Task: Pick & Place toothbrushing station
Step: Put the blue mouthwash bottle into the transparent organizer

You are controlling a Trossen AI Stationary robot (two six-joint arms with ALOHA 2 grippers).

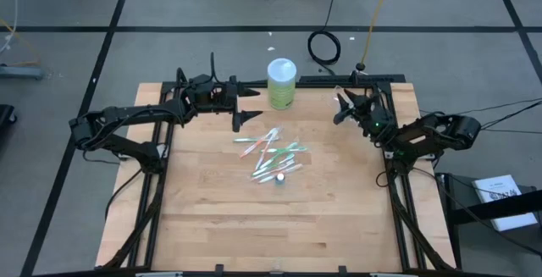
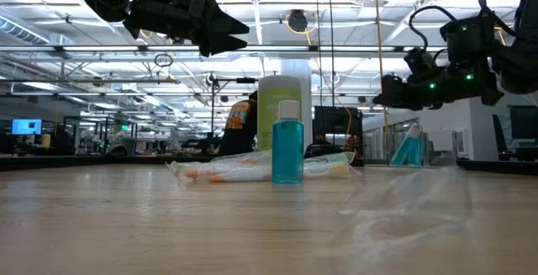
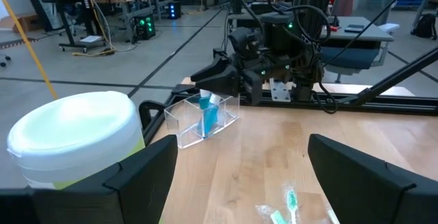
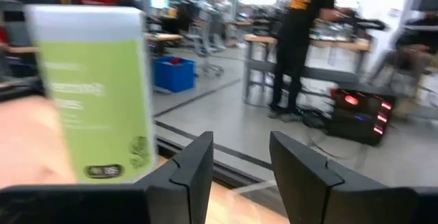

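Several green-white and pink-white toothbrushes (image 1: 273,152) lie in a loose pile at the table's middle. A teal white-capped tube (image 1: 279,177) stands upright on its base next to them (image 2: 287,149). A clear plastic cup (image 3: 198,121) stands on the table at the far right with another teal tube (image 3: 207,116) inside it. My right gripper (image 1: 339,109) hovers open and empty just above that cup (image 2: 409,147). My left gripper (image 1: 251,108) is open and empty above the table's far left part, next to the lime-green cylinder (image 1: 281,82).
The lime-green white-lidded cylinder (image 3: 75,142) stands at the far edge between the two grippers. A black frame rail (image 1: 373,80) runs along the table's far right edge. The near half of the wooden table (image 1: 271,226) is bare. A person (image 4: 301,39) stands in the room beyond.
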